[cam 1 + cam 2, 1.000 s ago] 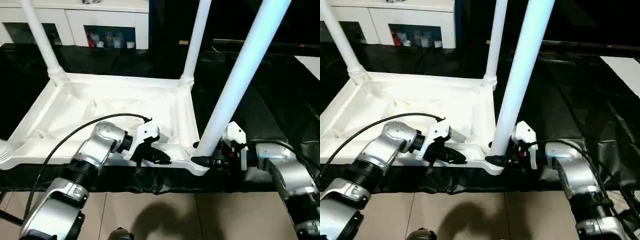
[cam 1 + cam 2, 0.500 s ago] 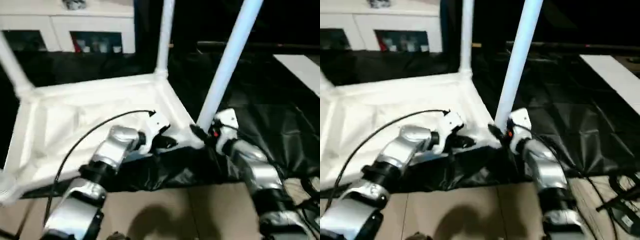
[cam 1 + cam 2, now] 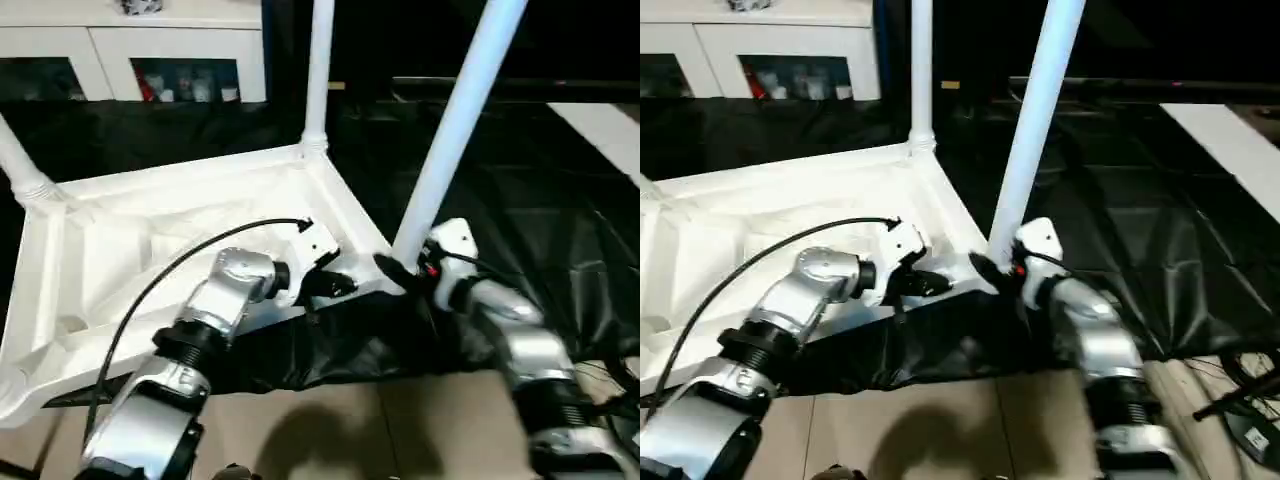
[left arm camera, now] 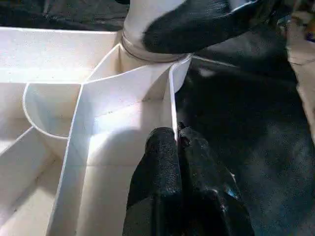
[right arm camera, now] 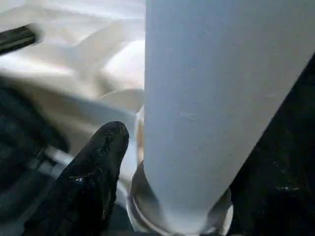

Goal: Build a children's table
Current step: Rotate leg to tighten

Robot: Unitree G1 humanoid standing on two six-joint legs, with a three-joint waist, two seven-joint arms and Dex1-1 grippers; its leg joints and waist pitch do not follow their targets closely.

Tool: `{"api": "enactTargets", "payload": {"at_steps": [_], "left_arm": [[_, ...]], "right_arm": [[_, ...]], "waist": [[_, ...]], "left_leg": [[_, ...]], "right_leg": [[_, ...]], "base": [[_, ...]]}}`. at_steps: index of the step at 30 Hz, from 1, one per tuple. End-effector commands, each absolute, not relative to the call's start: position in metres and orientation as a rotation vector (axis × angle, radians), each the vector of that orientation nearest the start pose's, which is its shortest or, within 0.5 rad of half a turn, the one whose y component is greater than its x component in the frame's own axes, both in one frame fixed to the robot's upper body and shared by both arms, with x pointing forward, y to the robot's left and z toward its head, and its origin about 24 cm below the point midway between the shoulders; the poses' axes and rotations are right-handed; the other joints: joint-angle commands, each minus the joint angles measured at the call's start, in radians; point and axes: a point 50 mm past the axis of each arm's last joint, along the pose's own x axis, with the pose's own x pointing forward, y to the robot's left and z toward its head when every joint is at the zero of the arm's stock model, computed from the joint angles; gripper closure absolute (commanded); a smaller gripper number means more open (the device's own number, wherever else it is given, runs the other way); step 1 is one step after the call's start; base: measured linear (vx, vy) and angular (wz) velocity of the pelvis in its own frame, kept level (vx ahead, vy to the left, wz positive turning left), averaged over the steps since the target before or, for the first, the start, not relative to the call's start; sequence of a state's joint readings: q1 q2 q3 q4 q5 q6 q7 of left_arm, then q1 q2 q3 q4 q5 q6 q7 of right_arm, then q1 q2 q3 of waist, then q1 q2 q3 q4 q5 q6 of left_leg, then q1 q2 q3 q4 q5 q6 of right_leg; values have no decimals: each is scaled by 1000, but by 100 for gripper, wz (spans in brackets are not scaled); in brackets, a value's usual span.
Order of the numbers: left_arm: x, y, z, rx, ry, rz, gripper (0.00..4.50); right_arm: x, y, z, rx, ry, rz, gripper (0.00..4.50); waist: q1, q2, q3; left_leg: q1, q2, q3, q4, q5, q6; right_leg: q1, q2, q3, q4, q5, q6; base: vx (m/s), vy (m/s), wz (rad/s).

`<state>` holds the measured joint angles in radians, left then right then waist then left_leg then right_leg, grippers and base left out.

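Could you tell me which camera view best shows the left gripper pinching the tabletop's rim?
The left wrist view: the left gripper is shut on the thin rim wall of the tabletop, close up. Both eye views show that gripper at the near edge, its contact small.

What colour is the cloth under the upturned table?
Black; the cloth shows best in the right eye view.

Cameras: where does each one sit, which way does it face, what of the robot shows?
Left eye and right eye: on the head, facing forward and down at the upturned table top; both silver forearms show.
Left wrist: on the left arm, along the left gripper, its fingers pinched on the top's thin rim wall.
Right wrist: on the right arm, close on the near corner leg, one black finger beside it.
Shared: that leg in its corner socket appears in all views.
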<state>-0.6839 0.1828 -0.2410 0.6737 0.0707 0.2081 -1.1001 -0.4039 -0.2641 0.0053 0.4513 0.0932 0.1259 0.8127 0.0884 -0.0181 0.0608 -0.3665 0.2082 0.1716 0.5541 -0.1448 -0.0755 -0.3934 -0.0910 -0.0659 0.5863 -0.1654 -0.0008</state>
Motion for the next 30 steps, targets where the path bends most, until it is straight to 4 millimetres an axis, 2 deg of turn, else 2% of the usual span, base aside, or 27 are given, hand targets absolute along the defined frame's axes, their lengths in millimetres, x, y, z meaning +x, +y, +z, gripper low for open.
{"api": "enactTargets", "payload": {"at_steps": [1, 3, 4, 7, 8, 12, 16, 18, 21, 24, 28, 29, 30], "left_arm": [[328, 60, 74, 340, 339, -1413, 450], [326, 66, 75, 346, 349, -1461, 450], [326, 66, 75, 346, 350, -1468, 450], [324, 70, 77, 347, 355, -1517, 450], [323, 74, 77, 352, 360, -1542, 450], [324, 82, 79, 369, 378, -1564, 450], [326, 87, 79, 381, 392, -1564, 450], [327, 91, 79, 396, 408, -1573, 450], [329, 92, 81, 398, 409, -1573, 450], [329, 95, 81, 401, 411, -1576, 450], [328, 94, 80, 394, 412, -1578, 450], [328, 94, 80, 393, 412, -1578, 450], [328, 93, 79, 390, 409, -1574, 450]], "right_arm": [[294, -125, 30, -73, 306, 1078, 143], [287, -134, 31, -116, 339, 1181, 143], [287, -135, 31, -120, 343, 1192, 143], [285, -141, 34, -128, 359, 1242, 143], [284, -145, 37, -137, 369, 1278, 143], [284, -151, 42, -152, 384, 1335, 143], [283, -153, 43, -170, 399, 1373, 143], [281, -155, 44, -182, 418, 1413, 173], [281, -156, 44, -186, 428, 1431, 192], [280, -154, 44, -197, 435, 1450, 213], [281, -151, 43, -175, 420, 1439, 239], [281, -150, 43, -171, 418, 1437, 239], [281, -149, 43, -161, 412, 1429, 241]], "waist": [[4, 3, -71], [8, 2, -71], [10, 6, -69], [14, 8, -66], [16, 5, -64], [21, 7, -60], [22, 5, -61], [24, -1, -62], [27, -3, -65], [28, -1, -65], [28, -1, -62], [29, 12, -60], [27, 5, -60]], "left_leg": [[6, 15, 4, -51, -247, 64], [5, 14, 6, -48, -220, 80], [5, 16, 7, -49, -222, 83], [10, 20, 8, -52, -264, 73], [12, 22, 8, -54, -290, 65], [14, 22, 3, -60, -356, 38], [12, 22, 3, -60, -348, 33], [9, 19, 4, -58, -323, 40], [8, 20, 7, -53, -285, 51], [6, 20, 7, -52, -261, 59], [8, 21, 7, -55, -297, 49], [8, 21, 5, -56, -307, 45], [8, 20, 5, -57, -317, 41]], "right_leg": [[50, -44, 35, -59, -125, -236], [52, -42, 33, -55, -94, -252], [50, -42, 32, -55, -107, -256], [46, -43, 31, -62, -178, -252], [43, -45, 32, -67, -217, -248], [38, -47, 34, -75, -340, -211], [36, -47, 36, -74, -332, -204], [38, -46, 36, -70, -315, -205], [38, -48, 36, -66, -276, -218], [39, -45, 34, -60, -231, -232], [37, -47, 35, -67, -292, -219], [35, -49, 35, -68, -302, -218], [36, -47, 35, -70, -311, -213]], "base": [[0, 0, 0], [0, 0, 0], [0, 0, 0], [0, 0, 0], [0, 0, 0], [0, 0, 0], [0, 0, 0], [0, 0, 0], [0, 0, 0], [0, 0, 0], [0, 0, 0], [0, 0, 0], [0, 0, 0]]}}
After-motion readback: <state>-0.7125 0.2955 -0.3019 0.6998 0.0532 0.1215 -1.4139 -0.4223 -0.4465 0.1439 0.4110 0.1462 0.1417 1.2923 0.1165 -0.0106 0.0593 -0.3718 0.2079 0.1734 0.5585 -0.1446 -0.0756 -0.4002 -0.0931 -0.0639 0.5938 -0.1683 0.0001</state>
